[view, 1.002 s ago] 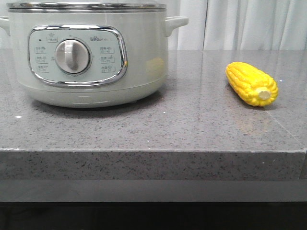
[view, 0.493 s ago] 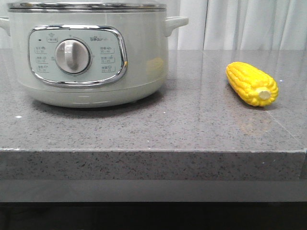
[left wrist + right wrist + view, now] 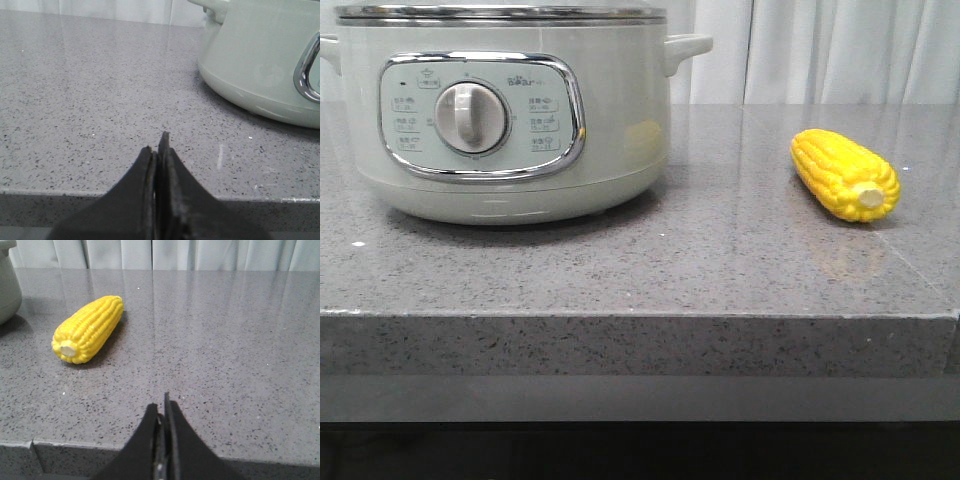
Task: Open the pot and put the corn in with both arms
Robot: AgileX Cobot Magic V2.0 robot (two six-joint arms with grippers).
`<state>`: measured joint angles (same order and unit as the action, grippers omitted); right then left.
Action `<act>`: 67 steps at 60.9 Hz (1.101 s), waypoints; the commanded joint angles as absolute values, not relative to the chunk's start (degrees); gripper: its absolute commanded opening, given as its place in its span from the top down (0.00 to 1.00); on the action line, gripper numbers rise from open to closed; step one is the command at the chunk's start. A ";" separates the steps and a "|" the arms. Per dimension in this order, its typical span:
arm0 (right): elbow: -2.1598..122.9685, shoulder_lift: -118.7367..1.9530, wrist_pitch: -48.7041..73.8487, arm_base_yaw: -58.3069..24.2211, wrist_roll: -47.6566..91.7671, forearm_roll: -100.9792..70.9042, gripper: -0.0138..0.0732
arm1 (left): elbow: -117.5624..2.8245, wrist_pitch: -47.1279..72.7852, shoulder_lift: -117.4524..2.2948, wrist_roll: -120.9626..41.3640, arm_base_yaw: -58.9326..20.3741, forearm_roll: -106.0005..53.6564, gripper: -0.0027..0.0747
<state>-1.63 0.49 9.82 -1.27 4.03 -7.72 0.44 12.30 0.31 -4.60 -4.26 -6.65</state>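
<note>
Pot (image 3: 510,120) sits on the left half of the grey speckled desk (image 3: 700,270), lid (image 3: 500,12) on, steel rim seated all round as far as the front view shows; top of the lid is cropped, so can't tell what its handle looks like. Control panel (image 3: 480,115) faces the camera, dial (image 3: 471,117) pointer roughly vertical. Right side handle (image 3: 686,48) visible, the left one only just at the frame edge. Corn (image 3: 846,175) lies on its side on the right half of the desk, well apart from the pot, pale cut end toward the front edge, tapered tip toward the curtain (image 3: 820,50). Faint yellow reflection of it on the pot wall. Left end effector (image 3: 159,150) is closed, fingers pressed together with nothing between them, low at the desk's front edge, pot (image 3: 270,60) off to one side and not touched. Right end effector (image 3: 163,412) likewise closed and empty, also at the front edge; corn (image 3: 89,329) ahead of it and apart, with a sliver of the pot (image 3: 9,285) at the frame edge. Neither arm shows in the front view.
</note>
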 commanded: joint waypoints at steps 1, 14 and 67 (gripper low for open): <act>-1.43 1.80 5.48 -1.30 4.20 -7.19 0.93 | 0.40 8.13 1.54 -4.45 -4.12 -7.24 0.99; -1.38 1.80 3.40 -1.30 4.20 -7.19 0.93 | 0.40 4.48 1.54 -4.45 -4.12 -7.24 0.99; 31.82 -25.04 11.70 -1.30 4.20 -7.19 0.93 | -33.79 10.58 -30.24 -4.36 -4.12 -7.24 0.99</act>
